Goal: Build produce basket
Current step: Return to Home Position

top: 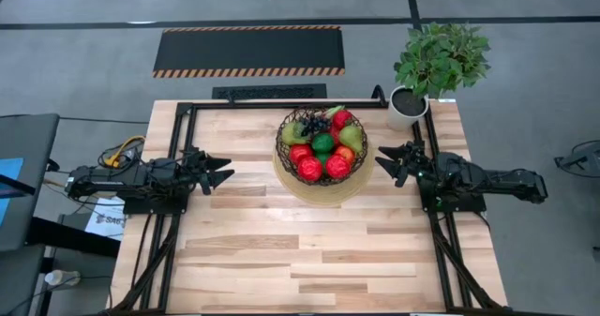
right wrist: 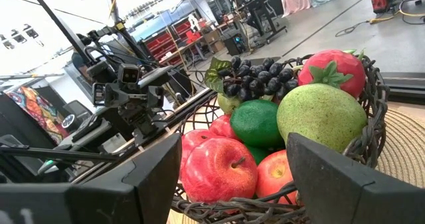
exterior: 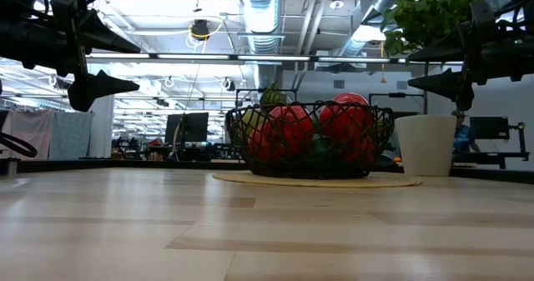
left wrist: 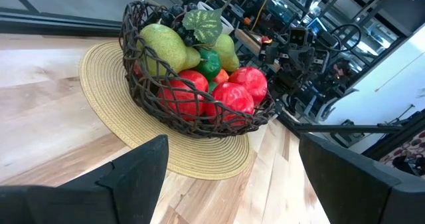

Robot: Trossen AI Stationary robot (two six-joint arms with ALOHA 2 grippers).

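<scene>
The dark wire basket [top: 321, 152] stands on its pale tan round base [top: 323, 192] at the table's far middle. It holds the produce [top: 323, 145]: red apples [right wrist: 219, 167], green pears [left wrist: 163, 46], a green round fruit [right wrist: 257, 123], dark grapes [right wrist: 255, 76] and a pink fruit [right wrist: 333, 70]. My left gripper [top: 225, 171] hovers open to the basket's left, above the table. My right gripper [top: 382, 161] hovers open close to the basket's right side. Neither holds anything.
A white pot with a green plant [top: 412, 105] stands at the far right corner, just beyond my right gripper. A black frame [top: 187, 110] runs along the table's far and side edges. Bare wood [top: 309, 260] stretches across the near half.
</scene>
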